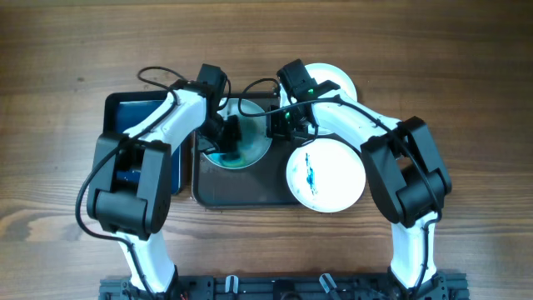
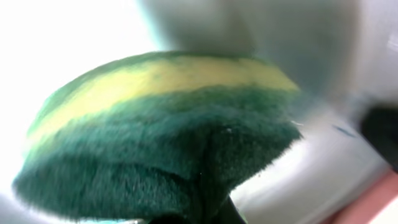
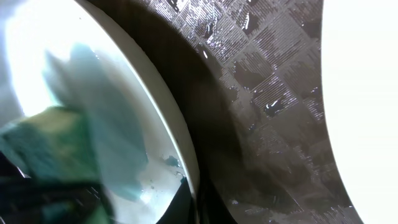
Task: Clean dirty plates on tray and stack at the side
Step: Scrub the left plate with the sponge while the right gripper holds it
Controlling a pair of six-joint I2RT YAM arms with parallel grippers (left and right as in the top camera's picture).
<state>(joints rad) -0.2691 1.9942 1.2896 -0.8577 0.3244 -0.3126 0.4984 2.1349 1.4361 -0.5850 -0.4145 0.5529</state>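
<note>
Currently scrubbing: plate [image 1: 243, 157] sits on tray [image 1: 241, 194], between both arms. Left fingers [image 1: 231, 132] clamped on sponge [image 2: 161, 137], over the plate's left half. Right fingers [image 1: 276, 125] at its right rim; grip cannot be told. Left wrist shows sponge and part of the plate; overhead adds second plate [image 1: 326, 177], streaked, nearer right arm.

I log a robotics lab bench, wood-grain table [image 1: 58, 58], left arm [image 1: 137, 179] and right arm [image 1: 412, 171] on a black rail [image 1: 275, 287] at its edge.
</note>
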